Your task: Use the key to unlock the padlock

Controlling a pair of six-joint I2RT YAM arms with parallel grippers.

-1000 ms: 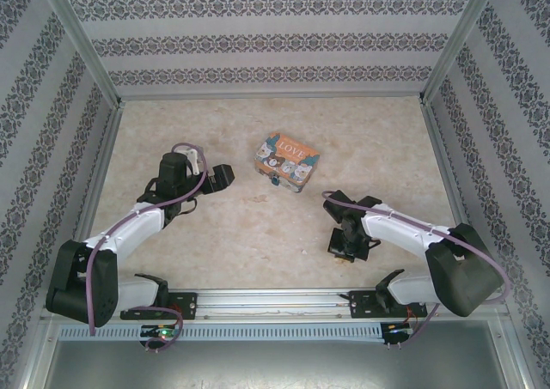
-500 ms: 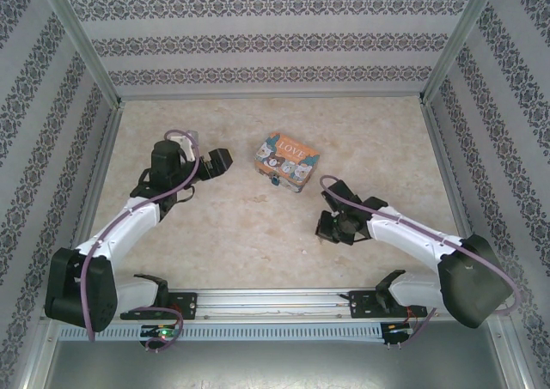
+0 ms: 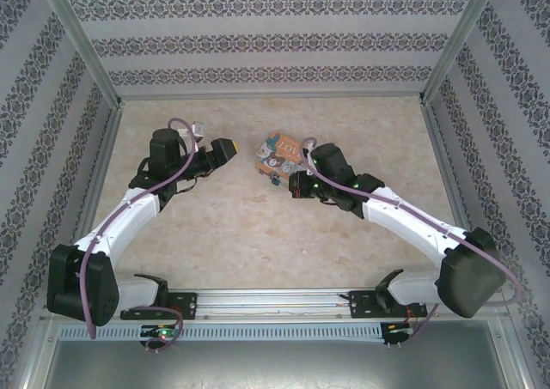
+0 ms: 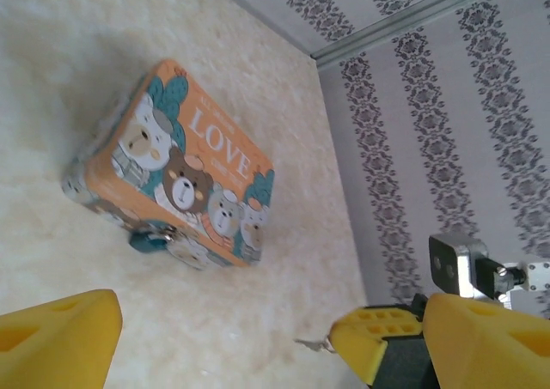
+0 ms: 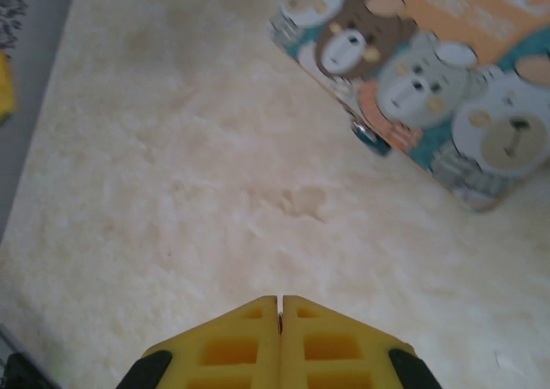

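Padlock (image 4: 150,237): sits low against the long side wall of the LOVE tin (image 4: 193,170) that faces the arms, teal body down. How its shackle is hooked to the tin is too small to tell. The tin lies flat on the tabletop (image 3: 215,226) and has not shifted over the last second.

Change noted: the right claw (image 3: 296,185) has travelled from well short of the tin, down near the arms' bases, up to the tin's near-right corner and now stands just beside it. Its fingers are clenched. From the left wrist, what I take for the key (image 4: 311,344), a small silvery tip, pokes out of them. The left claw (image 3: 225,148) has also come closer and is now near the tin's left end, fingers spread wide, grasping nothing.

Assessment: the approach is largely done and insertion has not begun. The key tip is apart from the padlock. The left claw looks placed to steady the tin or the lock; unsteadied, so small a lock may swing away from the key
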